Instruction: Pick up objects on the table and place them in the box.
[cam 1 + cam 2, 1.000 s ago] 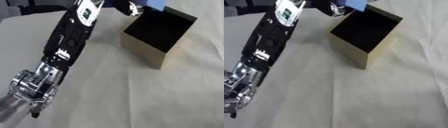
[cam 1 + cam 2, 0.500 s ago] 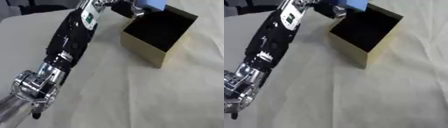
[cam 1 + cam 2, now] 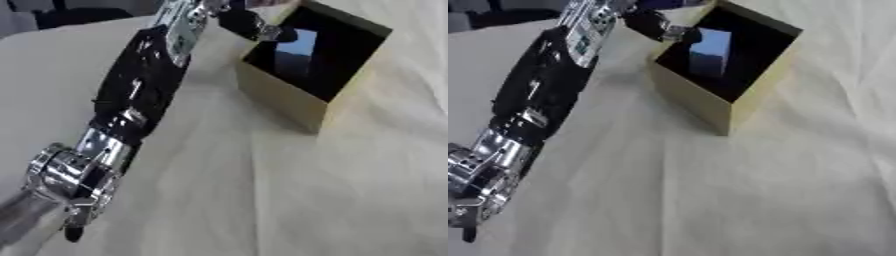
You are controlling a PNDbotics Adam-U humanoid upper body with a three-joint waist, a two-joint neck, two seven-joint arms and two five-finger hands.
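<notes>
An open tan box with a dark inside stands on the cloth-covered table at the upper middle. A blue block is inside it, upright against the dark interior. My left arm runs from the lower left up to the box's far-left side. My left hand hangs over that side with dark fingers stretched out, and one fingertip sits just beside the block's top. Nothing is between the fingers. My right hand shows in no view.
Cream cloth with soft folds covers the table around the box. Dark shapes lie beyond the table's far left edge.
The blue block, held above the box's far corner before, has left my left hand and now sits down inside the box. The hand has dropped towards the box's rim.
</notes>
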